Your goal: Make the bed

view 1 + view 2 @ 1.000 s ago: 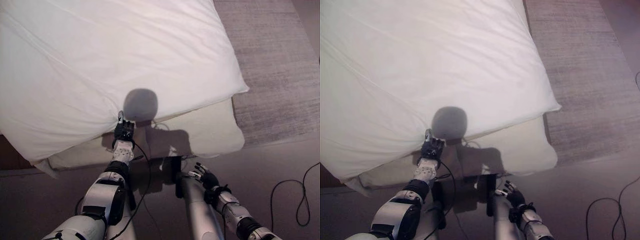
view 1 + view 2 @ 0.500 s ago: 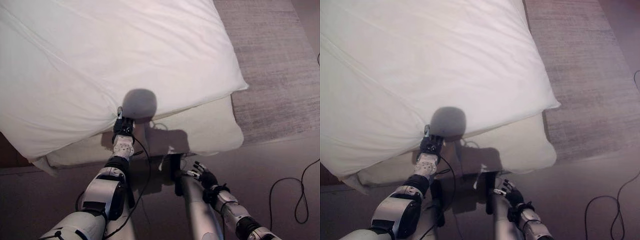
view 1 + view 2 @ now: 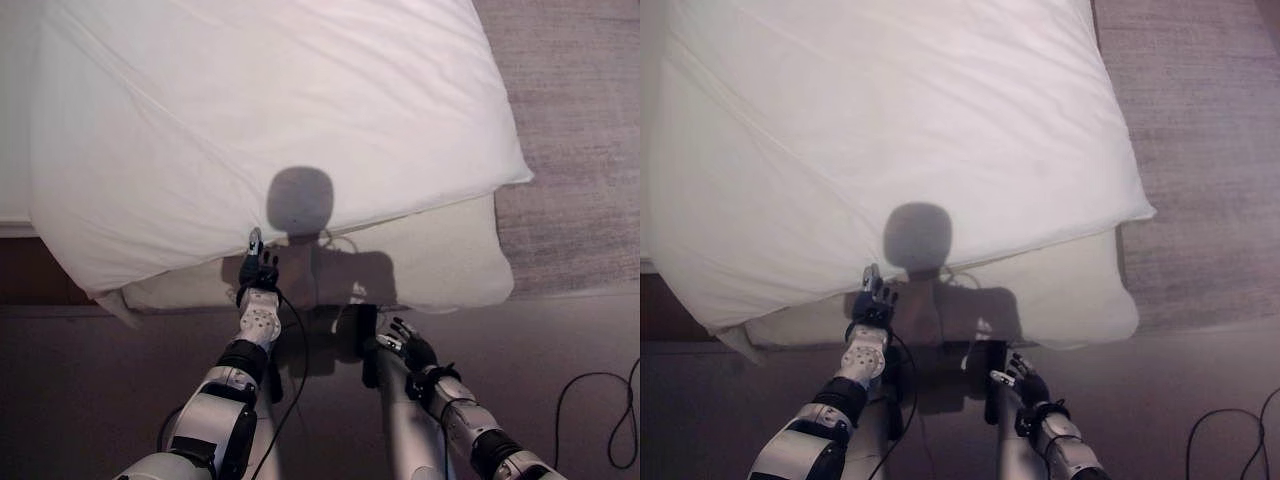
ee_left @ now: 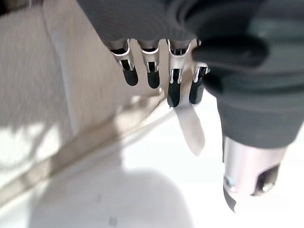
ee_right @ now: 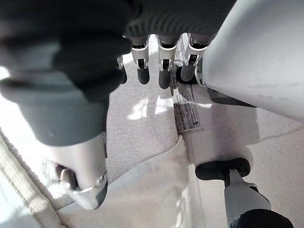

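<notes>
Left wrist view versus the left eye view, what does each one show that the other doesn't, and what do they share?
Only the left wrist view shows from close up that the left hand has relaxed, uncurled fingers holding nothing, just off the duvet's edge.

Only the left eye view shows the whole white duvet spread over the bed, the mattress bare along the near edge, the grey rug, and the right hand held beside the robot's leg.

Both show the left hand beside the duvet's near edge, with the mattress below it.
</notes>
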### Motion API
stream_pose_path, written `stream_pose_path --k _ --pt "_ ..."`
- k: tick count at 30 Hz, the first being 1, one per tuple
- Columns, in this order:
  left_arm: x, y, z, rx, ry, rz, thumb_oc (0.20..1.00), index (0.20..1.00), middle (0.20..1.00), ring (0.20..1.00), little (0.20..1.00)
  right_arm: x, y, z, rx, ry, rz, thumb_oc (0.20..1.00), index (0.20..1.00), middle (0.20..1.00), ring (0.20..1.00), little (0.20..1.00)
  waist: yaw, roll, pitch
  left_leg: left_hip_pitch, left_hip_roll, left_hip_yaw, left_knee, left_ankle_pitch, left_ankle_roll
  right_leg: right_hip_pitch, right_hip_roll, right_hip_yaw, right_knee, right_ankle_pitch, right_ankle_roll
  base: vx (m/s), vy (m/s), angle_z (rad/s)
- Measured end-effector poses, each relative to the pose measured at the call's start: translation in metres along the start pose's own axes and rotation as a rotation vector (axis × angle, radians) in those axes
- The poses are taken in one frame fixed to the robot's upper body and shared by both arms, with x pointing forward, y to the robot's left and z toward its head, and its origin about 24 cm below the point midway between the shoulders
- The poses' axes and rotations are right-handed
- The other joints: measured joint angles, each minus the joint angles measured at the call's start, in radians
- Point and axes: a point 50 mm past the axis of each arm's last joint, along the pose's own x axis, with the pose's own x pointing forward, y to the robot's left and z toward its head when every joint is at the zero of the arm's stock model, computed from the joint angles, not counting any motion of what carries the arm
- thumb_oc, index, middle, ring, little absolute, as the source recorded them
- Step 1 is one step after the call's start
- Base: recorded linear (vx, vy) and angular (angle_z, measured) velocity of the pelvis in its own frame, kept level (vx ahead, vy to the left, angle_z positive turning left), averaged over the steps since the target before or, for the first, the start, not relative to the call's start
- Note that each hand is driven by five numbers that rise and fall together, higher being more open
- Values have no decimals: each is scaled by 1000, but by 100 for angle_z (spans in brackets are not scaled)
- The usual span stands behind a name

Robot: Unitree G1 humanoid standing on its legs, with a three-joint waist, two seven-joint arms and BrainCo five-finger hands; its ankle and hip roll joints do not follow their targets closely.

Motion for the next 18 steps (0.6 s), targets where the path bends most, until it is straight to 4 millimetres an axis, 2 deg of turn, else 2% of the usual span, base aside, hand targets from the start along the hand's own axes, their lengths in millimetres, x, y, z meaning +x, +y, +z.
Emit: stream_pose_path --k 5,9,12,18 --pt "-1 0 1 -8 -11 2 1000 1000 1000 1000 1000 0 0 0 -1 0 1 1000 1000 1000 1000 1000 -2 -1 5 8 -3 3 -12 3 3 0 -2 4 1 -5 3 0 0 0" --pt "1 -12 3 -15 -23 -24 1000 1000 1000 1000 1000 0 0 1 -5 -1 7 1000 1000 1000 1000 1000 -10 -2 6 9 -4 6 -12 4 4 -2 -2 7 0 -5 3 0 0 0" --pt "3 -26 8 -26 -36 -55 1000 1000 1000 1000 1000 1 1 1 -9 -1 13 1000 1000 1000 1000 1000 -18 -3 6 9 -4 7 -15 3 3 -3 -2 8 -1 -2 -1 0 0 0" --pt "16 -37 27 -22 -76 0 1000 1000 1000 1000 1000 2 3 5 -31 -7 41 1000 1000 1000 1000 1000 -37 -4 6 12 0 16 -15 4 -5 -6 1 14 0 -1 -1 10 4 -3"
